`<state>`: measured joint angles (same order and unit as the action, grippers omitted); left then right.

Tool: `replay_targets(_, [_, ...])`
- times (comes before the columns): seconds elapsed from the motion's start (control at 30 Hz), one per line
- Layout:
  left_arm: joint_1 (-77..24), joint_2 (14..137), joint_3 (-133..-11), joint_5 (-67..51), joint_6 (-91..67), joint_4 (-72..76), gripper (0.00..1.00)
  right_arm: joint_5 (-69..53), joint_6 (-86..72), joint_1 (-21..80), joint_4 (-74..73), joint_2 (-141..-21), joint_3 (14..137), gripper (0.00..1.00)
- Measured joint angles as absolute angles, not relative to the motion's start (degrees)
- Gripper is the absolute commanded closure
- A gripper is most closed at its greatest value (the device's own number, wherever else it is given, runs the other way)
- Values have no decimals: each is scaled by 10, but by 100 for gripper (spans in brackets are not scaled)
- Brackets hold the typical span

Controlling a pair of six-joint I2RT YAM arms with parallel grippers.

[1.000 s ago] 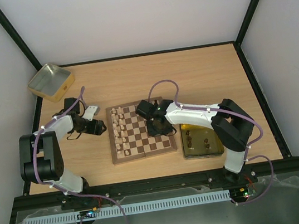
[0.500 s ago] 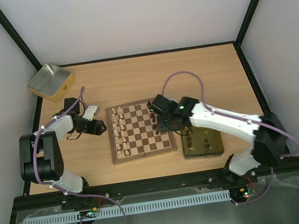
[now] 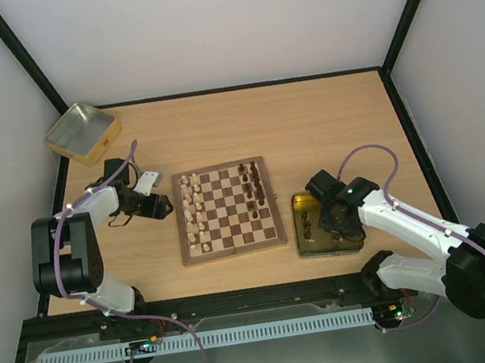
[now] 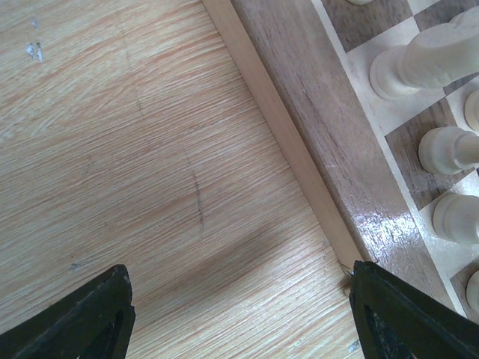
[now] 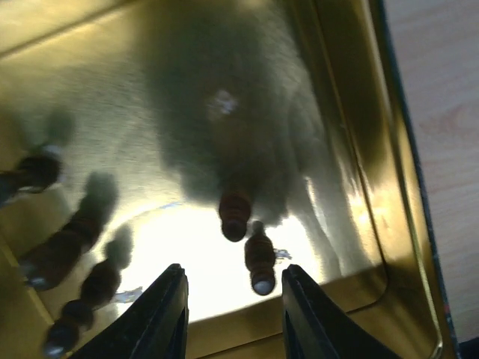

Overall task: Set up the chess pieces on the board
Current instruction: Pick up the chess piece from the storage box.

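Observation:
The board (image 3: 235, 252) lies mid-table. Cream chess pieces (image 3: 194, 209) stand in its two left columns and several dark ones (image 3: 255, 184) at its far right. My right gripper (image 3: 328, 214) hangs open over the gold tin (image 3: 329, 248). In the right wrist view its jaws (image 5: 234, 314) are empty, and two dark pieces (image 5: 260, 262) lie just ahead of the tips. More dark pieces (image 5: 67, 243) lie to the left in the tin (image 5: 352, 112). My left gripper (image 3: 166, 207) rests open beside the board's left rim (image 4: 277, 127), near cream pieces (image 4: 426, 63), with bare table between its fingers (image 4: 82, 321).
A second gold tin (image 3: 82, 132) sits at the back left corner of the table. Black frame posts and white walls border the table on the left, right and back.
My right arm has swung from the board's right side back over the gold tin, and its jaws have widened. The left arm has not moved.

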<state>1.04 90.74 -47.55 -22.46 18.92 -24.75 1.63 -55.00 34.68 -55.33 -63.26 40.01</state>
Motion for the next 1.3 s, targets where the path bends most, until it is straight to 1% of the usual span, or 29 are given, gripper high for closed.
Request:
replay_targets(0.2, [10, 907, -475, -225, 189, -248, 21, -2, -564, 329, -546, -599, 349, 67])
replay_targets(0.4, [10, 908, -475, -225, 189, -248, 21, -11, -571, 326, -535, -594, 344, 67])
replay_targets(0.87, [10, 908, -475, -225, 189, -248, 21, -20, -570, 306, -487, -635, 338, 70])
replay_targets(1.0, [10, 908, -475, -225, 190, -248, 21, -20, -565, 293, -478, -640, 338, 72])
replay_targets(1.3, [10, 908, -475, -225, 190, -248, 21, -22, -542, 262, -456, -661, 338, 85])
